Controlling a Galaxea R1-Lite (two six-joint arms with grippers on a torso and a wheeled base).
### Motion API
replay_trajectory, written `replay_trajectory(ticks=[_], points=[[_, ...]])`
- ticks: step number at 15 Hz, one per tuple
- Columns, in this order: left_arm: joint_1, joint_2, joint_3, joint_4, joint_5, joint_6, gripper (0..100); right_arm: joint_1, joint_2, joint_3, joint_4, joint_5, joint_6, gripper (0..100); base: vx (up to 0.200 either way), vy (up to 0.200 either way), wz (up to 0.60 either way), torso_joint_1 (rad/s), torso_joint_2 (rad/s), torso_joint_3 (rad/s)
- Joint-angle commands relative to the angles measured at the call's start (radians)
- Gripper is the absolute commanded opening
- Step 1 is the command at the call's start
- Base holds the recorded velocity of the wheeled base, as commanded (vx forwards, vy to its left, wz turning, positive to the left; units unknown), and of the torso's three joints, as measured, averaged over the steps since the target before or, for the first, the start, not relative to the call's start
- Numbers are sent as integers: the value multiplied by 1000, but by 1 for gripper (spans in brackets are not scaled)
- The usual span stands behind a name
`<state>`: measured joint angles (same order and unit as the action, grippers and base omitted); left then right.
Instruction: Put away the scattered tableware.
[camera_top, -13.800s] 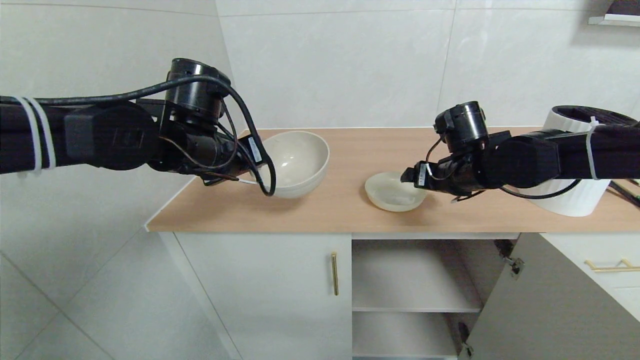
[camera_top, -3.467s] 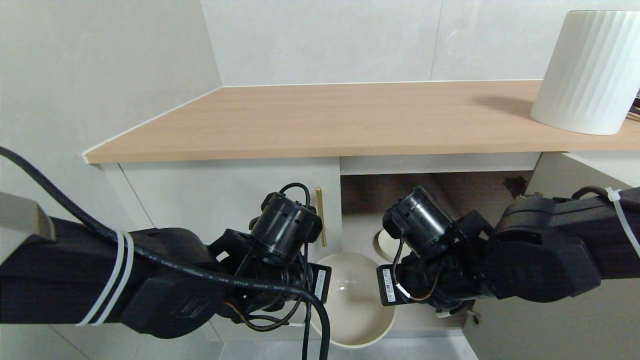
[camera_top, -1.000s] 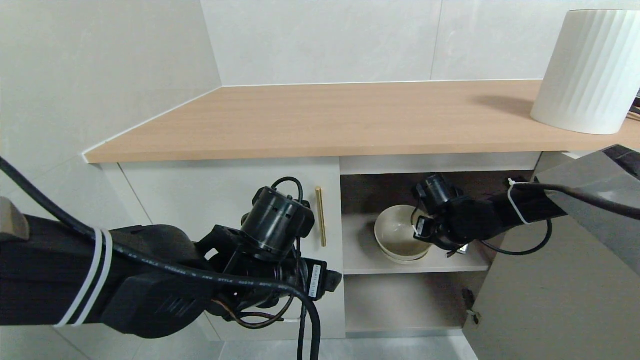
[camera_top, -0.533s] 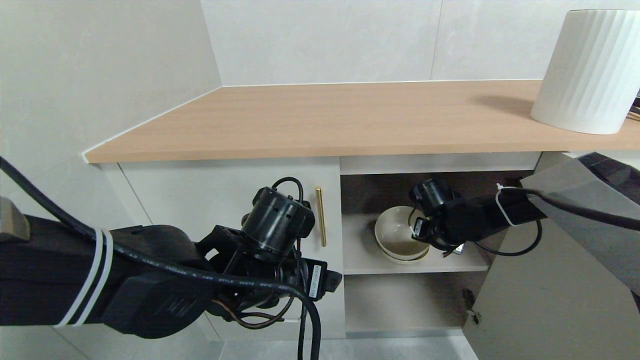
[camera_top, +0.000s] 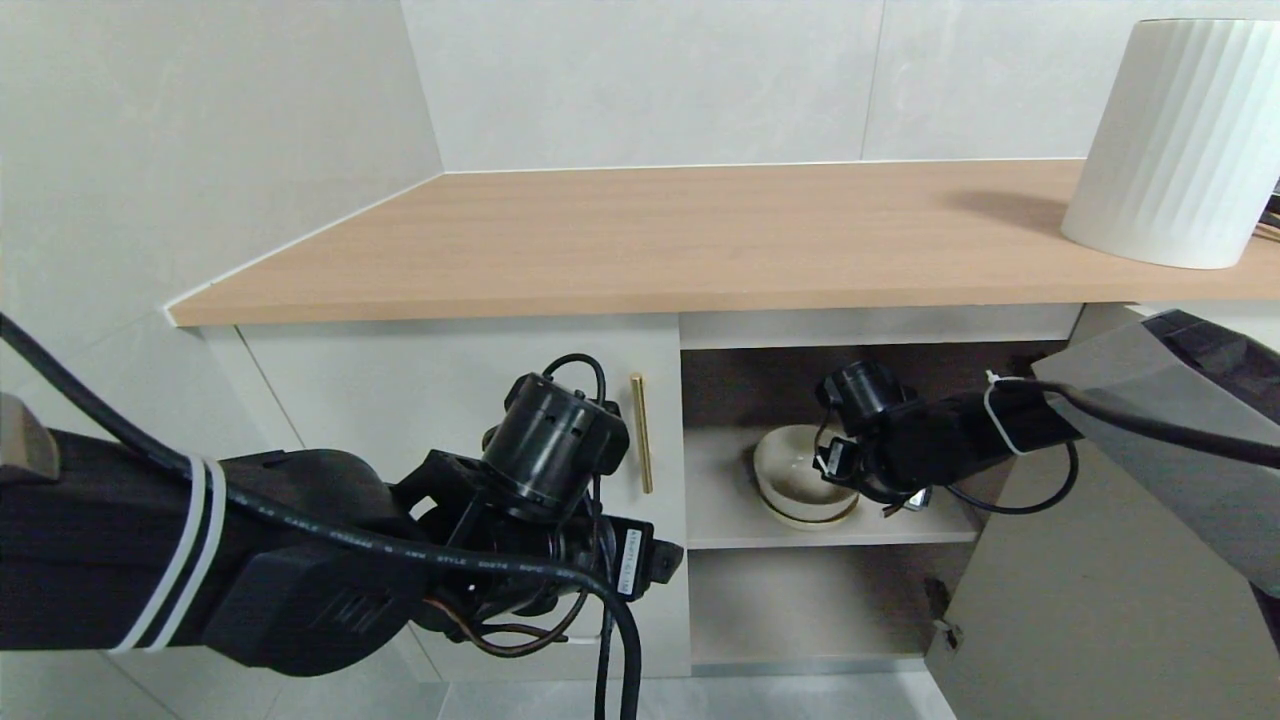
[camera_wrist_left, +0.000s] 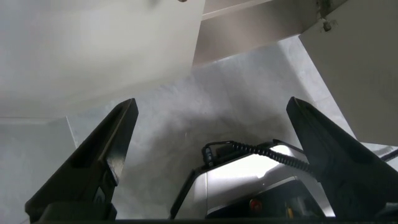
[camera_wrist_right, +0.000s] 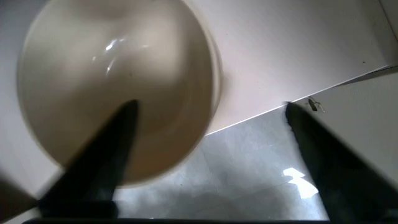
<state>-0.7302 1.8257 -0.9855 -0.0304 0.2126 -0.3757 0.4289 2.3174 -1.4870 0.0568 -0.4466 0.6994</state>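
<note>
A light wooden countertop (camera_top: 640, 240) is noted against a white tiled wall (camera_top: 640, 80), with a white ribbed container (camera_top: 1170, 140) standing at its right end. Below it, the left cabinet door (camera_top: 450, 390) with a brass handle (camera_top: 641, 432) is shut and the right door (camera_top: 1100, 560) is swung open. The cream bowl (camera_top: 790, 470), glossy and deep, is seen on the upper shelf (camera_top: 720, 500), with a second pale rim just under it. The right gripper (camera_top: 835, 470) is held at the bowl's right rim, its fingers spread wide. The left gripper (camera_top: 655, 565) is held low before the shut door, fingers apart and holding nothing.
</note>
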Motion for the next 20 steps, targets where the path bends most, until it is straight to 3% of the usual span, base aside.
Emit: replay_trajectory(ticks=[1, 7, 10, 12, 20], points=[[2, 1, -1, 0, 1, 0, 100, 4, -7, 4, 1, 2, 0, 100, 0, 0, 0, 0, 0, 0], [11, -3, -2, 0, 2, -2, 100, 51, -124, 97, 6, 23, -3, 100, 0, 0, 0, 0, 0, 0], [12, -16, -2, 0, 1, -34, 100, 96, -285, 231, 9, 80, -12, 100, 0, 0, 0, 0, 0, 0], [12, -17, -2, 0, 1, -35, 100, 114, -394, 301, 11, 105, -58, 100, 0, 0, 0, 0, 0, 0], [12, -17, -4, 0, 2, -37, 100, 156, -461, 366, 20, 126, -100, 100, -200, 0, 0, 1, 3, 2]])
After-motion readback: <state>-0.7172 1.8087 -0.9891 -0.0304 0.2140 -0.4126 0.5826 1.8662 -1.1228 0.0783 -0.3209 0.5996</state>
